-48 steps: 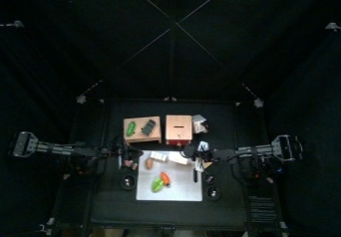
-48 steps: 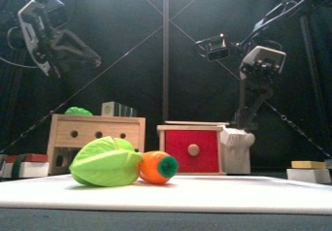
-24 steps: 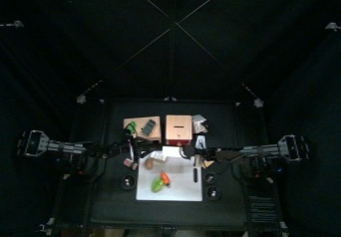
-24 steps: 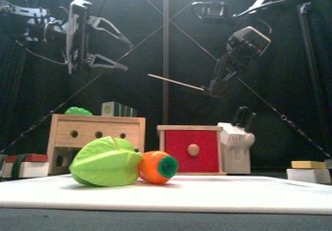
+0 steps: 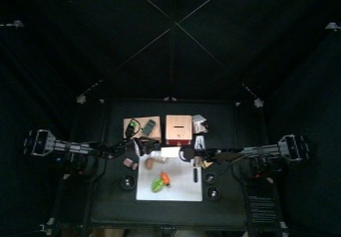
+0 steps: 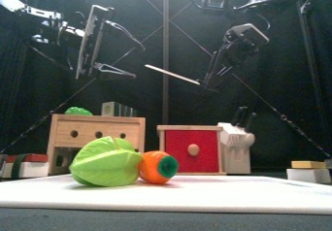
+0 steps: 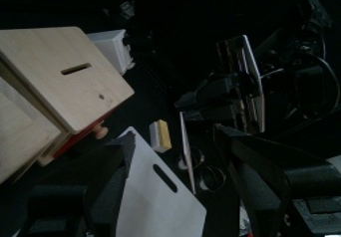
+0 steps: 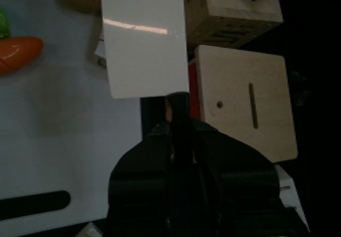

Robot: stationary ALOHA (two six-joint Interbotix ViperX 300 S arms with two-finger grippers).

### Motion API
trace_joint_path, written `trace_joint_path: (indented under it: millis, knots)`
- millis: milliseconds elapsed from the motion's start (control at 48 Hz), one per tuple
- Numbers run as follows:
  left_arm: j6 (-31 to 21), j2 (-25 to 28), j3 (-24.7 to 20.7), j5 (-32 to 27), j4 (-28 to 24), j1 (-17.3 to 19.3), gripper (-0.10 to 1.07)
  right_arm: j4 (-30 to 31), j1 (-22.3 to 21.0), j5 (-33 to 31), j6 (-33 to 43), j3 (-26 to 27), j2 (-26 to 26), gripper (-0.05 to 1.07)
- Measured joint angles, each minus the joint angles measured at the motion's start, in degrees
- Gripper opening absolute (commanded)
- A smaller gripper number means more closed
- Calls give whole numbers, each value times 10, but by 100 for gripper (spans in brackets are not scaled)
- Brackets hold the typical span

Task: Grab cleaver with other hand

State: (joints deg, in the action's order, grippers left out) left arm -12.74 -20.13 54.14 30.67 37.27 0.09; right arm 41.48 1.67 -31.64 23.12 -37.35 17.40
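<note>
The right gripper (image 6: 209, 78) hung high above the table, its jaws clenched on the dark handle of the flat steel cleaver (image 6: 173, 75). The broad blade stuck out toward the left, edge-on in the front view, well above everything on the table. In the right wrist view the pale rectangular blade of the cleaver (image 8: 144, 37) ran straight out from the closed jaws over the white cutting board (image 8: 47, 131).

The left gripper (image 6: 112, 50) was raised at about the same height, just left of the blade's tip and not touching it. Its jaws were spread apart, holding nothing.

Below, on the white cutting board (image 6: 234, 188), a green leafy toy vegetable (image 6: 104, 163) lay touching an orange toy carrot (image 6: 157, 167) on its right. Behind them stood a pale wooden box (image 6: 93, 134) on the left, a red-fronted wooden drawer box (image 6: 191, 148) in the middle, and a white knife block (image 6: 236, 143) just right of it.
</note>
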Motion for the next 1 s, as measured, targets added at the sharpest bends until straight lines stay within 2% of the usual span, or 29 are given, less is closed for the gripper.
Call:
trace_joint_path:
  millis: [188, 458, 625, 771, 1000]
  knots:
    - [-4, 44, -19, 27, -33, -10, 96, 6, 0, -4, 1, -1, 0, 40]
    - [-18, 73, -30, 38, -41, -14, 96, 9, -1, -5, 1, -1, 0, 40]
    - [-67, 73, -30, 39, -66, -14, 96, 9, -1, -6, 0, -1, 1, 40]
    - [-120, 77, -27, 39, -120, -13, 96, 9, -1, -7, 0, -1, 2, 40]
    - [-233, 98, -19, 48, -224, 3, 96, 10, -1, -7, 0, 0, 2, 40]
